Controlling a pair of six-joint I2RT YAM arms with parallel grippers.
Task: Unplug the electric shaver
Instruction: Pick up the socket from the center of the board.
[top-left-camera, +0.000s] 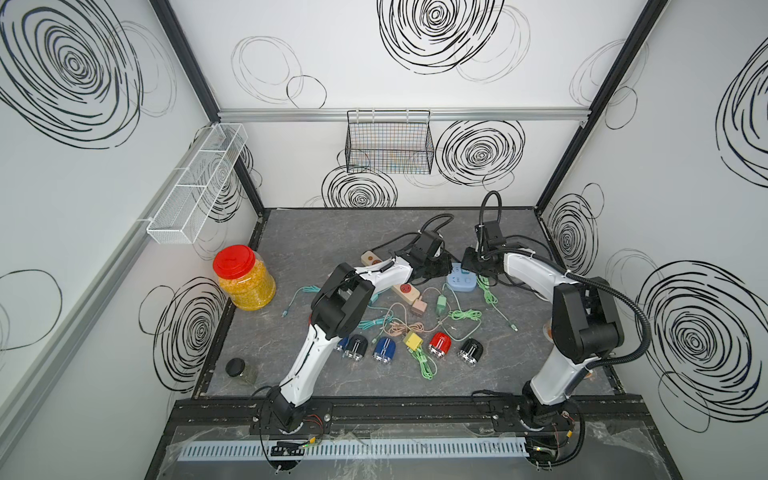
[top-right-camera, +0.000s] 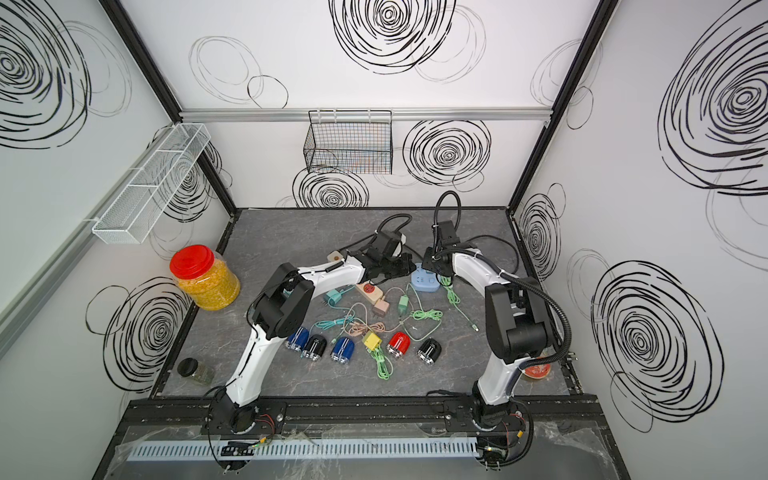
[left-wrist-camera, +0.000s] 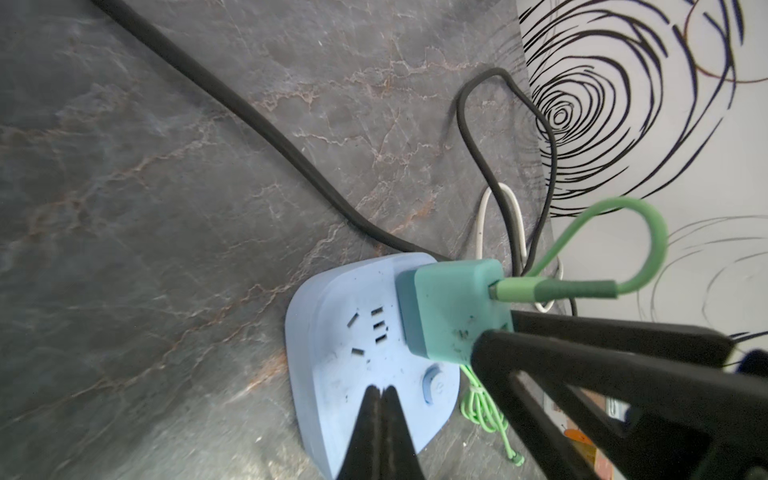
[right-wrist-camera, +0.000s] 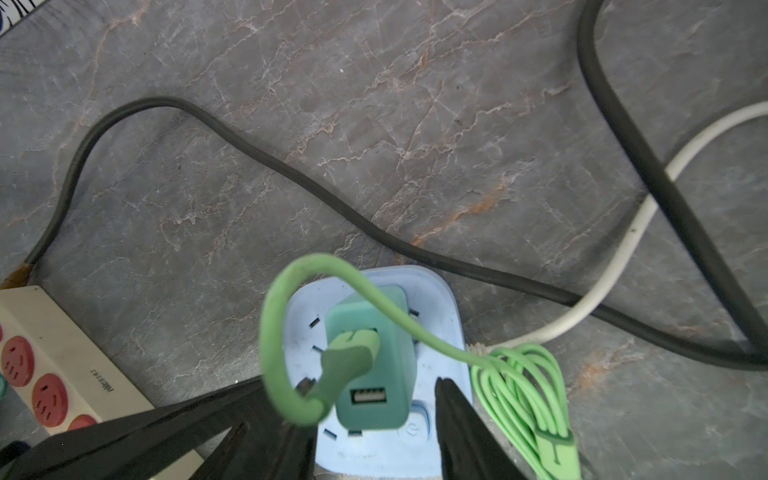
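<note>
A teal charger (right-wrist-camera: 399, 365) with a green cable (right-wrist-camera: 270, 320) is plugged into the light blue power strip (right-wrist-camera: 436, 332), which shows in both top views (top-left-camera: 461, 282) (top-right-camera: 424, 282). My right gripper (right-wrist-camera: 372, 405) stands open astride the charger, and a sliver of blue strip shows between one finger and it. My left gripper (left-wrist-camera: 379, 390) is shut with nothing in it, its tips on the strip (left-wrist-camera: 345, 353) beside the charger (left-wrist-camera: 453, 307). Several electric shavers lie in a row near the front, among them a red one (top-left-camera: 439, 344) and a blue one (top-left-camera: 384, 349). I see no cable reaching them.
A beige power strip (top-left-camera: 405, 291) with red sockets lies left of the blue one. Loose chargers and tangled cables (top-left-camera: 440, 305) fill the middle. Thick black cable (right-wrist-camera: 291, 178) and white cable (right-wrist-camera: 623, 257) run behind the strip. A red-lidded jar (top-left-camera: 245, 278) stands at the left.
</note>
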